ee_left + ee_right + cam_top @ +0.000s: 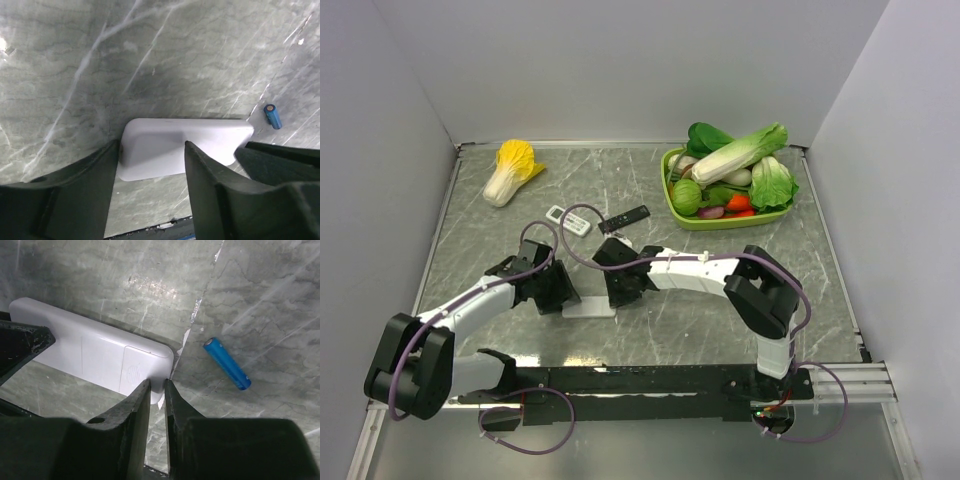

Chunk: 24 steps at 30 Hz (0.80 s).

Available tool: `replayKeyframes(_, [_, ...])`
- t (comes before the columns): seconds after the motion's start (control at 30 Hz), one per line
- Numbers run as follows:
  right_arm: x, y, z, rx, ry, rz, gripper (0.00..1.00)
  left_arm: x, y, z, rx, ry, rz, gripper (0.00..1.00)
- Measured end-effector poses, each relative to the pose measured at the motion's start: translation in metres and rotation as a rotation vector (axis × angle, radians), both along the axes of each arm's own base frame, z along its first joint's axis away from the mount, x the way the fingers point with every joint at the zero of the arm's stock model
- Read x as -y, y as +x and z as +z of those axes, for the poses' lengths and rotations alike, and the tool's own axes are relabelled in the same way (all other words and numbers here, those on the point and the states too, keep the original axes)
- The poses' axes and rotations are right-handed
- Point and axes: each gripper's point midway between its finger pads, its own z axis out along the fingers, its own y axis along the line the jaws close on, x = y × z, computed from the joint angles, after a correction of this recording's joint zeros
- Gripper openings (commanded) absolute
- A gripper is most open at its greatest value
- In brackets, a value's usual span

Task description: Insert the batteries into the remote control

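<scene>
The remote control [588, 307] lies face down on the marble table, its plain white back up, between my two grippers. In the left wrist view my left gripper [152, 146] stands open over one end of the remote control [155, 150]; one finger is beside that end and the other is over its back. My right gripper [156, 383] is nearly shut at the corner of the remote control [100, 352], by the closed battery cover [137, 371]. One blue battery [226, 364] lies loose on the table just past that end, and the same battery [273, 116] shows in the left wrist view.
A green tray [720, 223] heaped with toy vegetables stands at the back right. A yellow toy cabbage [510, 170] lies at the back left. A smaller white remote [568, 219] and a slim black remote [623, 218] lie behind the arms.
</scene>
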Motion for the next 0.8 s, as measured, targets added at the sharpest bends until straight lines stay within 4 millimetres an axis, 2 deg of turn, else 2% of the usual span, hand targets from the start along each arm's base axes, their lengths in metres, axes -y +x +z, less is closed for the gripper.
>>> replayKeyframes(0.13, [-0.007,-0.005,0.003,0.019,0.013,0.033,0.40,-0.003,0.005,0.003,0.004,0.032,0.008,0.67])
replayKeyframes(0.23, [-0.013,-0.011,0.012,0.050,0.034,0.066,0.54,-0.008,0.016,0.010,0.017,0.056,0.031,0.81])
replayKeyframes(0.27, [-0.013,-0.012,0.019,0.070,0.043,0.079,0.62,-0.009,0.021,0.015,0.030,0.059,0.042,0.87])
replayKeyframes(0.3, [-0.012,-0.011,0.028,0.097,0.054,0.085,0.65,-0.011,0.027,0.021,0.049,0.063,0.054,0.90])
replayKeyframes(0.4, [0.000,0.006,0.067,0.205,0.097,0.064,0.79,-0.016,0.048,0.043,0.117,0.067,0.093,0.99])
replayKeyframes(0.43, [0.009,0.014,0.081,0.244,0.109,0.046,0.88,-0.020,0.054,0.052,0.142,0.069,0.111,0.99])
replayKeyframes(0.5, [0.035,0.030,0.110,0.326,0.121,-0.007,0.96,-0.032,0.068,0.075,0.213,0.080,0.166,0.99])
replayKeyframes(0.53, [0.052,0.039,0.125,0.371,0.125,-0.041,0.99,-0.034,0.070,0.080,0.227,0.081,0.175,0.97])
replayKeyframes(0.6, [0.084,0.053,0.155,0.453,0.137,-0.112,1.00,-0.046,0.075,0.099,0.283,0.096,0.220,0.97])
replayKeyframes(0.67, [0.125,0.065,0.183,0.536,0.139,-0.204,1.00,-0.055,0.076,0.123,0.349,0.109,0.260,0.97])
replayKeyframes(0.8, [0.209,0.070,0.223,0.680,0.105,-0.408,1.00,-0.073,0.071,0.176,0.507,0.121,0.336,0.97])
